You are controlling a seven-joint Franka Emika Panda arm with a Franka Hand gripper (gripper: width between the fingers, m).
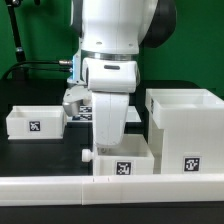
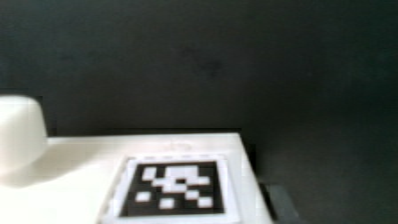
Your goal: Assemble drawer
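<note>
Gripper sits low over the near tray. Its fingertips are lost behind the hand and the tray's wall, so I cannot tell whether the jaws are spread, closed or already pinching plastic. The wrist view doesn't help: it shows only that tray's tag, close up and blurred, with dark table beyond.

The near tray lies just behind the low white rail, its knob pointing to the exterior view's left. The housing stands just beside it on the exterior view's right, and the second tray waits well apart on the left.

My read is that I'm at the grasp on the first tray. To do it well, I'd centre the fingers across one wall, close firmly and lift only slightly, since a light shallow tray will likely twist if held off-centre. I'd then square it to the housing's opening, which I can't make out from here, and keep it level so it doesn't jam
</note>
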